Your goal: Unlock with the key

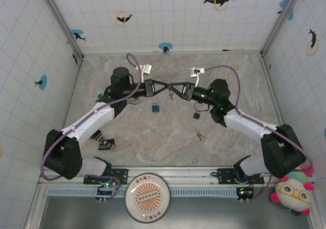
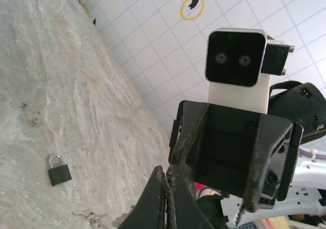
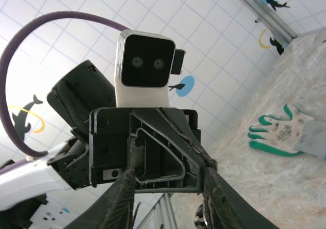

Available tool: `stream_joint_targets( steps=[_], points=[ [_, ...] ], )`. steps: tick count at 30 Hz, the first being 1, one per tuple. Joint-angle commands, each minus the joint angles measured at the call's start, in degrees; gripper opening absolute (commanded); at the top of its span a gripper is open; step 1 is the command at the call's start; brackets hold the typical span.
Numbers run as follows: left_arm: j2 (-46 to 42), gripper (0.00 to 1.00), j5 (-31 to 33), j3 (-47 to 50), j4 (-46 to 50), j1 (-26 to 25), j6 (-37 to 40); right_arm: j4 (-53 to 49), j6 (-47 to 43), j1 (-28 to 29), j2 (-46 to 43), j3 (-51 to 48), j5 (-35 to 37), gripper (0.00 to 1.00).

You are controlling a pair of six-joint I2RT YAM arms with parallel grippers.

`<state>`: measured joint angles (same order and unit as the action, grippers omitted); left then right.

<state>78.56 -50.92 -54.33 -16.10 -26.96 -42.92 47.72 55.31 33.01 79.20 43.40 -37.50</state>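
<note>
Because the two arms meet nose to nose in mid-air above the surface (image 1: 147, 137), we judge the biggest risk to be a knock between them. The left tool (image 2: 164, 177) is pinched fully together and its tip sits between the parted fingers of the right tool (image 3: 168, 178), so any sideways drift by either arm would grind one against the other.

Next comes the grip itself. We cannot tell what, if anything, the left tool pinches. A small key shows under the meeting point in the overhead view. If that is in the left tool's grip and only its edge is caught, we expect it could twist or fall once the right tool, which grips nothing we can see, backs off.

A smaller worry is that the padlock (image 2: 59, 169) lies loose. A key pushed at it with nothing holding the body would probably just shove it along the stone-patterned top.

That padlock is a small dark block with a silvery shackle that looks closed, lying flat on the surface, well apart from both tools. Near it lies a little bunch of keys (image 2: 91, 219), pale metal, partly cut off at the frame edge.
</note>
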Motion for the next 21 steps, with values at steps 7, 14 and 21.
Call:
stream_joint_targets(
  steps=[7,14,21],
  points=[
    [-0.6,0.00,0.4,0.5,-3.4,-0.1,-1.4,0.4,-1.9,-0.7,-2.0,-3.0,3.9,0.46],
    [-1.0,0.00,1.1,0.7,-3.7,-0.1,-1.8,0.7,-1.9,0.1,-1.7,-2.7,1.7,0.37],
    [-0.8,0.00,1.2,0.8,-4.3,-0.1,-2.3,2.0,-1.0,1.0,-0.7,-2.4,1.3,0.26]
  ],
)
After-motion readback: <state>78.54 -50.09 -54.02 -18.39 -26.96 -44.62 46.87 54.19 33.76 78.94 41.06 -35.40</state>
